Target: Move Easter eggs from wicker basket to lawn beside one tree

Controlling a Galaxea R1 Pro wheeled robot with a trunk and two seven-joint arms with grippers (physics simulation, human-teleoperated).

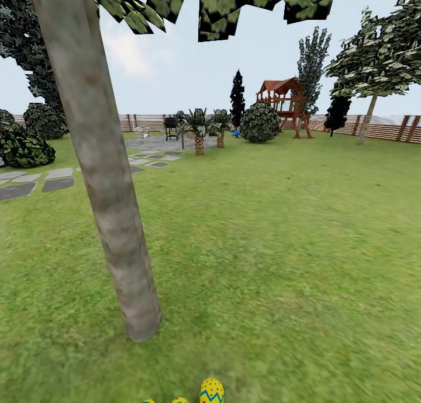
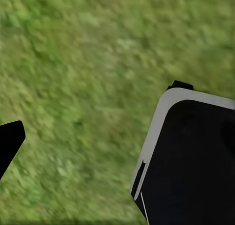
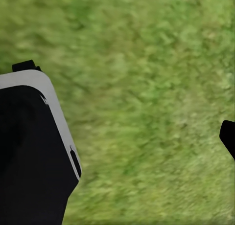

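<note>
Already three eggs (image 1: 211,391) are lying near the tree (image 1: 99,157), looking light, smooth, best pinched around their middles; either end effector's spread I cannot tell.

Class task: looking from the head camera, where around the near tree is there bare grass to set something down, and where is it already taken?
Bare lawn spreads right of the tree trunk, back toward the playset. Left of the trunk, grass runs to the stepping stones. Crowded: the bottom edge, where the Easter eggs lie.

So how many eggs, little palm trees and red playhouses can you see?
Easter eggs: 3, at the picture's bottom edge near the tree trunk; two only peek in
Short palms: 2
Red playsets: 1
Total: 6
</note>
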